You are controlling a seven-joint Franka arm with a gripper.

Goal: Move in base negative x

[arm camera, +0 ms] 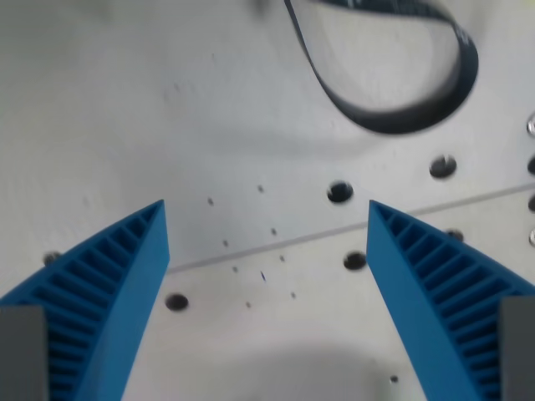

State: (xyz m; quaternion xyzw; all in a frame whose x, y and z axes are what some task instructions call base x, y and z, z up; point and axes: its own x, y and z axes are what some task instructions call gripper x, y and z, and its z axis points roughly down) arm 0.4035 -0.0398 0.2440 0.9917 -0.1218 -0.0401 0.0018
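1. One gripper [266,209] shows in the wrist view, with two blue ribbed fingers: one [109,288] at the wrist view's left, one [439,288] at the wrist view's right. They stand wide apart with nothing between them but bare surface.
2. One pale grey table [125,109] fills the view below the fingers.
3. One dark band [393,117], bent into a loop, lies on the table well above the right finger's tip, toward the top edge. Its upper part runs out of view and it looks blurred.
4. One thin seam [251,252] crosses the table slantwise, passing between the two fingertips.
5. Round holes in the table: I count about five clear ones. One [339,192] lies just above the seam near the right fingertip, one [443,166] further right, one [355,261] below the seam, one [176,302] beside the left finger, and one [454,236] partly hidden behind the right finger.
6. More holes sit cut off at the right edge; their number cannot be told.
7. Several small dark specks [273,231] dot the table around the seam, between the fingers.
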